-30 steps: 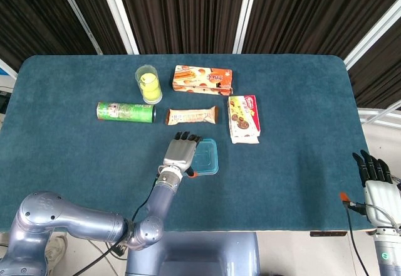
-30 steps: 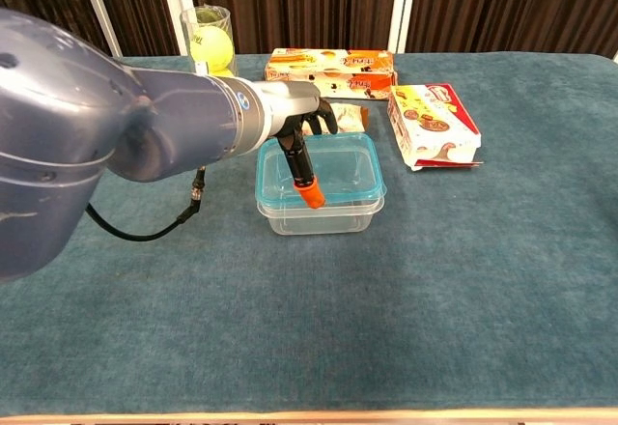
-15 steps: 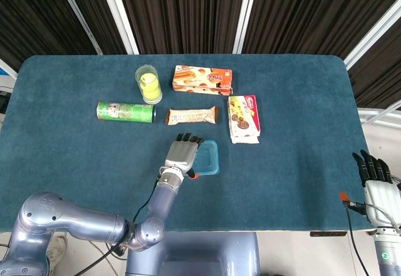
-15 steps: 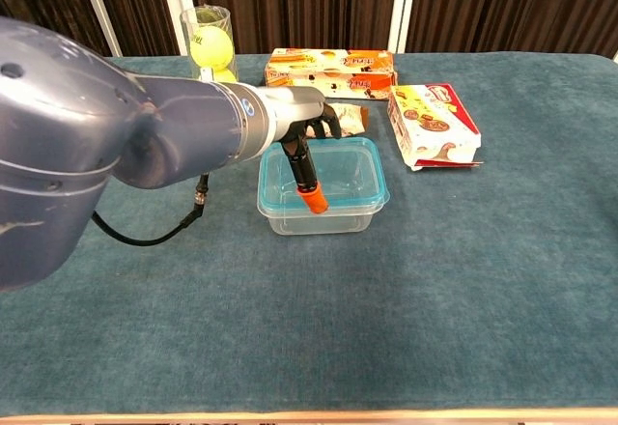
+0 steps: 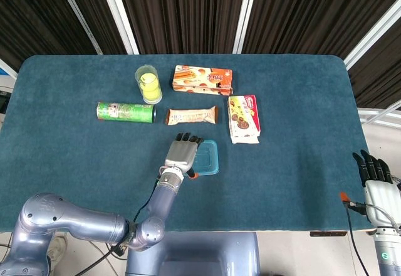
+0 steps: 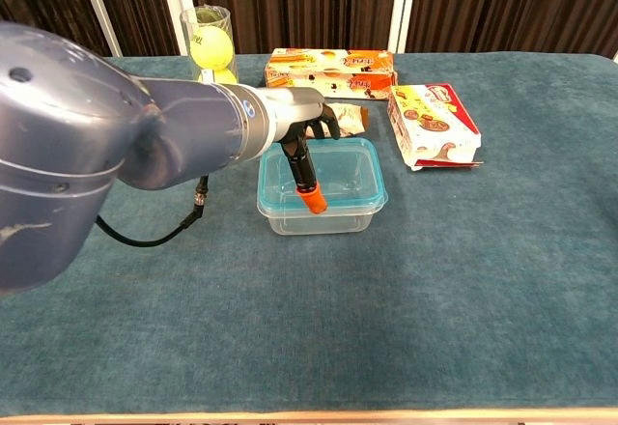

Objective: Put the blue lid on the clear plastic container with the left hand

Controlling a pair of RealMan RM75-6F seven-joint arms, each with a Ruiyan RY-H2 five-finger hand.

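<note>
the blue lid [image 6: 338, 169] lies on top of the clear plastic container [image 6: 319, 214], near the middle of the table [image 5: 301, 163], and it looks nearly level, probably because the left hand [image 5: 180, 153] is setting it into place. this hand reaches forward from a low arm, palm down over the left edge of the lid; its orange-tipped thumb [image 6: 307, 193] lies on the lid, the other fingers curl behind the rim. the right hand [image 5: 376, 172] hangs beside the table edge, fingers apart, holding nothing.

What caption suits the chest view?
Left hand rests on the blue lid sitting atop the clear plastic container.
</note>
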